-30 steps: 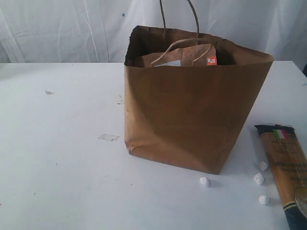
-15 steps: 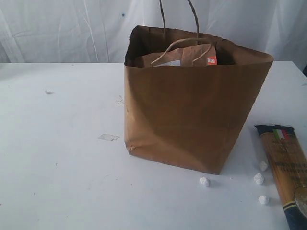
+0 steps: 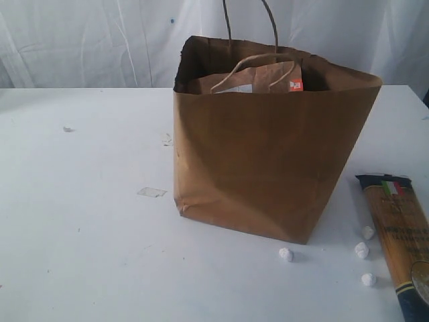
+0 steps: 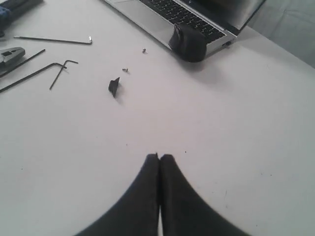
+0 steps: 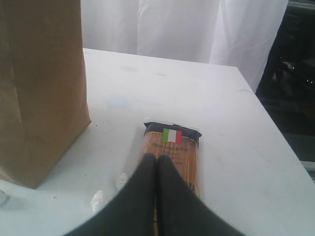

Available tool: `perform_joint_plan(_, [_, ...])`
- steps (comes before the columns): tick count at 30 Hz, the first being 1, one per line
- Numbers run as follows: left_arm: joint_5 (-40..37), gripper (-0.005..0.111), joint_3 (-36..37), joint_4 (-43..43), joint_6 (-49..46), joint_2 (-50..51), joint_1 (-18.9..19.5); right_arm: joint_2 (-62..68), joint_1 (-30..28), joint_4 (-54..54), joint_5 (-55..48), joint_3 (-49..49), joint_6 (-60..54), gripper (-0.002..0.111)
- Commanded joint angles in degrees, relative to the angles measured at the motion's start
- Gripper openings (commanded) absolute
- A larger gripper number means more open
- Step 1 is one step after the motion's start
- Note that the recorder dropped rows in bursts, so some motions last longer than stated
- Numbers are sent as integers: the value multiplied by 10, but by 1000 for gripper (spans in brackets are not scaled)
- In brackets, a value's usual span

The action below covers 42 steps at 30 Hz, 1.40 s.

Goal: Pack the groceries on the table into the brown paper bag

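We see the brown paper bag (image 3: 268, 161) standing upright near the middle of the table (image 3: 80, 235), its kraft walls creased and its mouth open. One twisted cord handle (image 3: 249, 20) rises above the rim. Inside, the top of the brown labelled pouch (image 3: 258, 79) shows, with a white label and a small orange tag. To the bag's right the long spaghetti packet (image 3: 400, 235) lies flat on the white tabletop, glossy film with dark ends and an Italian flag mark. A few small white lumps (image 3: 286, 254) sit between bag and packet.

In its wrist view the right gripper (image 5: 156, 158) has its black tapered fingers pressed together, holding nothing, poised over the spaghetti packet; it does not touch it. The left gripper (image 4: 159, 157) is likewise closed and empty, above bare white surface, well apart from a silver laptop (image 4: 182, 19), thin metal hex keys (image 4: 54, 39) and a small black fragment (image 4: 113, 86).
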State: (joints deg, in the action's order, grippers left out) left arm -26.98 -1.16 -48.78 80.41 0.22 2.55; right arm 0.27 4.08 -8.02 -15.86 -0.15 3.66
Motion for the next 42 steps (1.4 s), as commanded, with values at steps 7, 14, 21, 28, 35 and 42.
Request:
perform_joint_plan(7, [137, 0, 12, -87, -92, -2, -4, -3, -3, -8, 58, 1, -1, 0])
perform_joint_plan(14, [119, 0, 12, -87, -134, -2, -4, -3, -3, -6, 327, 1, 22, 0])
perform_joint_plan(21, [121, 0, 12, -87, -135, -2, -4, -3, -3, 71, 728, 1, 51, 0])
perform_joint_plan(28, [124, 0, 12, -87, -135, -2, -4, -3, -3, 47, 566, -98, -121, 0])
perform_joint_plan(35, [124, 0, 12, -87, -135, -2, -4, 63, -2, 27, 200, -138, -303, 0])
perform_joint_plan(42, [125, 0, 12, -87, -135, -2, -4, 250, -2, 32, 245, -150, -278, 0])
